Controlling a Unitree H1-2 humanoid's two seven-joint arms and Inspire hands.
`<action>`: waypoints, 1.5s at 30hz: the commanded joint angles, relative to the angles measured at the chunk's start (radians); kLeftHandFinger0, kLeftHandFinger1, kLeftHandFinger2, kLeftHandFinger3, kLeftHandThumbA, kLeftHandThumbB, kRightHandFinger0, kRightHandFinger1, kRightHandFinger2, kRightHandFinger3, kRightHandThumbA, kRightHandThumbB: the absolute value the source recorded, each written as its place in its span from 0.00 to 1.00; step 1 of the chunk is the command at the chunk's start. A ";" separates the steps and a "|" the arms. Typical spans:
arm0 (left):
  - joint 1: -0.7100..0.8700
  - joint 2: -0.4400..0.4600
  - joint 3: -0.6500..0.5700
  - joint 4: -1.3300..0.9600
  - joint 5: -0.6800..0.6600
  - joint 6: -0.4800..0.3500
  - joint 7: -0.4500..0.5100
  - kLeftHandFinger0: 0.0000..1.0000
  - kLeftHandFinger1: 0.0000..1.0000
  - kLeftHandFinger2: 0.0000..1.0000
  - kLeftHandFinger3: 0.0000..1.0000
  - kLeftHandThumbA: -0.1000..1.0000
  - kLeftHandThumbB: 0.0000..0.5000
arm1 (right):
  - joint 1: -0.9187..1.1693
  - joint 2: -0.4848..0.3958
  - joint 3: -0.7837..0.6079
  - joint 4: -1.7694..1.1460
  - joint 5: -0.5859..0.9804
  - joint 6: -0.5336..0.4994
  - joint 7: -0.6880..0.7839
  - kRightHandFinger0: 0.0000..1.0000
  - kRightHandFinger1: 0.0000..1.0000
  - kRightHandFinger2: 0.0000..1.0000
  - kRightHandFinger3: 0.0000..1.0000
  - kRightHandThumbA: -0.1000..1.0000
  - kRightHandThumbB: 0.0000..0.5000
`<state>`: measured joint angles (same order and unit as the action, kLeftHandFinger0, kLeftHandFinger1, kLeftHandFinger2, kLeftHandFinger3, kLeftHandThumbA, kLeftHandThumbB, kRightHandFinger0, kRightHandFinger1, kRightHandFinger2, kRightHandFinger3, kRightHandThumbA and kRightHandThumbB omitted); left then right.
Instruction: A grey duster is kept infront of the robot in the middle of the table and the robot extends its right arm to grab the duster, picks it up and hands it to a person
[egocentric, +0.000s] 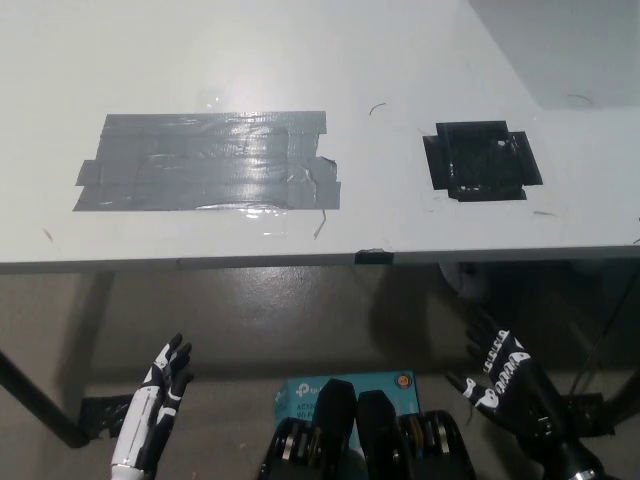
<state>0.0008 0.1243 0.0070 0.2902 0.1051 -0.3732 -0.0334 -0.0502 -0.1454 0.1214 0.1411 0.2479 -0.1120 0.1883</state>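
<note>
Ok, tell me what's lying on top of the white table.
On the white table lie only a grey tape patch and a black tape patch. No duster shows. The left hand and right hand hang open below its edge.

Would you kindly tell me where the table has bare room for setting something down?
The white table is bare behind the grey tape patch and between it and the black tape square. Nothing crowds it; both hands hang below its front edge.
</note>
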 joint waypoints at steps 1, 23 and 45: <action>0.005 0.004 0.006 -0.011 -0.010 -0.045 0.013 0.93 1.00 1.00 1.00 0.93 0.60 | -0.019 0.004 -0.001 -0.011 -0.070 -0.085 0.005 1.00 1.00 1.00 1.00 1.00 0.82; -0.001 0.006 0.007 -0.003 -0.015 -0.055 0.013 0.94 1.00 1.00 1.00 0.92 0.58 | -0.026 0.010 -0.020 -0.017 -0.062 -0.063 0.030 1.00 1.00 1.00 1.00 1.00 0.62; -0.008 0.006 0.011 -0.006 -0.024 -0.054 0.010 0.94 1.00 1.00 1.00 0.89 0.54 | -0.037 0.009 -0.023 -0.006 -0.076 -0.063 0.043 1.00 1.00 1.00 1.00 1.00 0.65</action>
<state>0.0040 0.1235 0.0086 0.2925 0.0938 -0.3907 -0.0334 -0.0630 -0.1369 0.1050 0.1418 0.1716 -0.1388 0.2065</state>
